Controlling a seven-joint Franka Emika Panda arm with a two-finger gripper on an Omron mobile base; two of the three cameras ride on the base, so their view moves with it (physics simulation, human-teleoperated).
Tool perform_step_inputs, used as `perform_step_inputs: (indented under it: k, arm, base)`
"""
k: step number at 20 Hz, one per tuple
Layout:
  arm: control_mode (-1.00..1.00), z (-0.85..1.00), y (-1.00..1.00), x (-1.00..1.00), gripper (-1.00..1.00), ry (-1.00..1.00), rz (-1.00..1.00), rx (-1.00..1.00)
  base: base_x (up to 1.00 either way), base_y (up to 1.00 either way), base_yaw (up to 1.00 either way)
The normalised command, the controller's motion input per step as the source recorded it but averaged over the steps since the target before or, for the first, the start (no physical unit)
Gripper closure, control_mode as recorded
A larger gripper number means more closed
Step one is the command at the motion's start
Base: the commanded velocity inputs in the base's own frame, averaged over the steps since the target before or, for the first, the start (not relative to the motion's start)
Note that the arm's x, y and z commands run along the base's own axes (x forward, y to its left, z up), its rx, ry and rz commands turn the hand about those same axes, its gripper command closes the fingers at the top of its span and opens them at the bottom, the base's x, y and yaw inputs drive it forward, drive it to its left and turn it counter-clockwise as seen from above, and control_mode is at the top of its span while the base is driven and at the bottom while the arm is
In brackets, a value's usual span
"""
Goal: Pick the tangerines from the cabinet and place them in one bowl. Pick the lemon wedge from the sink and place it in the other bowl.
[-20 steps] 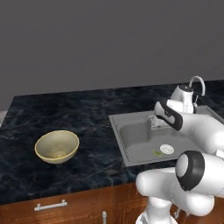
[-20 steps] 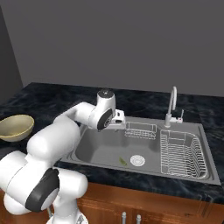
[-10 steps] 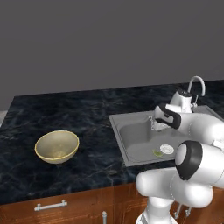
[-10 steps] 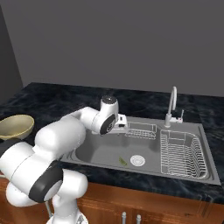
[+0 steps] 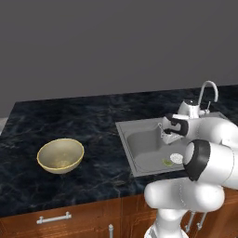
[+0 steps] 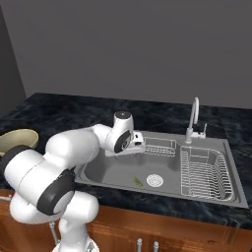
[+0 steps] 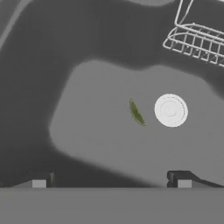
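On the left of the dark marbled table (image 5: 93, 121) sits the tan-yellow bowl (image 5: 60, 155), well apart from the sink (image 6: 118, 172). The hand (image 6: 139, 146) hovers over the basin, fingers spread wide, holding nothing. The lemon wedge (image 7: 136, 112) lies on the sink floor just beside the round drain (image 7: 170, 110). A wire rack (image 6: 204, 170) fills the right side. No writing is readable.

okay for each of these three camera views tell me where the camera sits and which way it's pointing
Left base view: behind the arm's left, facing the counter, other bowl and sink; arm rises lower right.
Right base view: behind its right, facing the sink and dish rack; arm lower left.
Hand view: on the hand, looking down into the basin; open end effector fingertips at bottom.
All three share the lemon wedge beside the drain.
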Motion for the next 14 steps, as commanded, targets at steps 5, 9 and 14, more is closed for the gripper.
perform_step_inputs:
  k: [5, 9, 14]
  arm:
    - [-1.00, -0.12, -0.09, 0.11, -1.00, 0.06, 0.05, 0.00]
    - [-1.00, -0.27, -0.18, 0.13, -1.00, 0.02, 0.07, 0.00]
    - [-1.00, -0.45, -0.10, 0.15, -1.00, 0.00, 0.07, 0.00]
  base:
    - [0.00, 0.00, 0.00]
    - [0.00, 0.00, 0.00]
    - [0.00, 0.00, 0.00]
